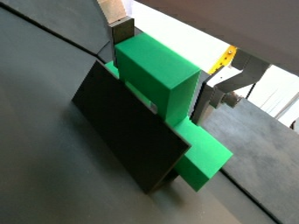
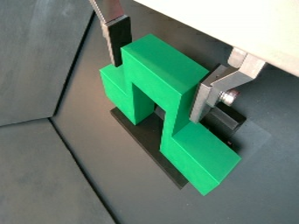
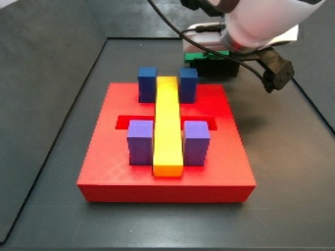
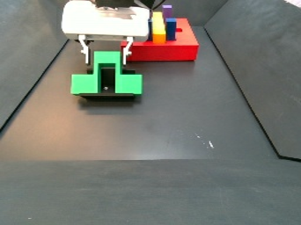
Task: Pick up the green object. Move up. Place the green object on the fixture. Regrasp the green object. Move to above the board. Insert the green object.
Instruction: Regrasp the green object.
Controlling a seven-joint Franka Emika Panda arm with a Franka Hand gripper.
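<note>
Straddling the green object (image 2: 163, 96) on the fixture (image 1: 135, 136), the gripper (image 2: 170, 70) is being readied, jaws apart, for regrasping.

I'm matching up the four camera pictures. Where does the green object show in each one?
Wrist view: green object mid-frame, on the fixture.
Wrist view: mid-frame, between the gripper fingers.
Side view: upper middle, mostly hidden behind the arm, beyond the board.
Side view: upper left.
Shared landmark: the gripper.

Green object (image 4: 106, 81) on fixture (image 1: 135, 144).
</note>
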